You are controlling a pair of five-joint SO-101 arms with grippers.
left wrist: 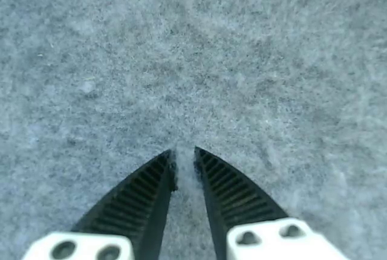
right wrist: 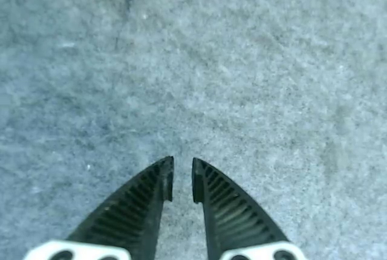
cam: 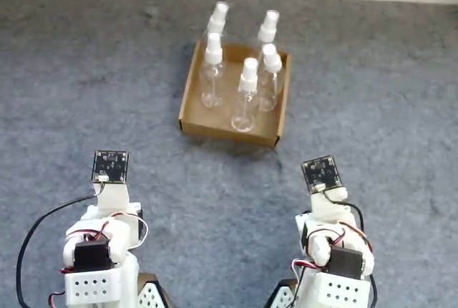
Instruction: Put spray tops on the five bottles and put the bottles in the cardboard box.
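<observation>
On grey felt point(cam: 372, 93), clear bottles point(cam: 244, 104) w/ white tops point(cam: 249, 71) in cardboard box point(cam: 229, 130), both end effectors point(left wrist: 184, 151) point(right wrist: 182, 160) narrow, empty.

We see five clear bottles point(cam: 243, 111), white spray tops point(cam: 249, 73) fitted, upright inside open brown cardboard box point(cam: 189, 100), on grey worktop point(cam: 86, 86).

My left gripper point(left wrist: 184, 166) and right gripper point(right wrist: 182, 178) are black and ribbed. The bottles point(cam: 211, 82) are clear, spray tops point(cam: 249, 75) white, cardboard box point(cam: 225, 130) brown, table point(cam: 386, 107) mottled grey.
</observation>
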